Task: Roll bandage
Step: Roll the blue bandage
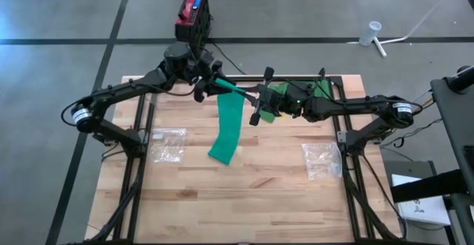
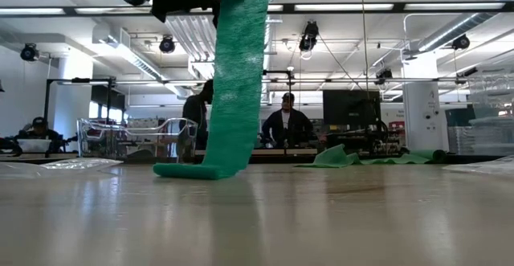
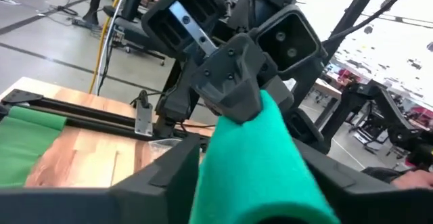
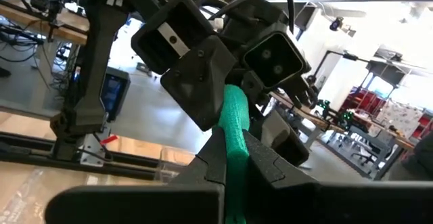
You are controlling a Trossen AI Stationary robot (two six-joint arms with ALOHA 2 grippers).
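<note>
Your desk (image 1: 244,186) is a wooden top with most of its near half bare, so that is where you have free room; the far edge is crowded, with both arms meeting there above the black frame rail.

The green bandage (image 1: 228,126) hangs as a long strip from between the two grippers down to the desk, where its lower end lies folded on the wood near the middle; in the low view it drops straight from the top of the picture to the surface.

A second heap of green cloth (image 1: 315,91) lies at the far right corner, behind the right arm.

Two clear plastic bags lie flat, one (image 1: 167,143) on the left side and one (image 1: 323,160) on the right, both well apart from the strip.

The right gripper (image 1: 258,106) is clamped narrow on the bandage's top end. The left gripper (image 1: 209,84) sits just beside it with the strip between its fingers; you cannot tell whether they are pressing on it.

People stand in the room beyond the desk.
</note>
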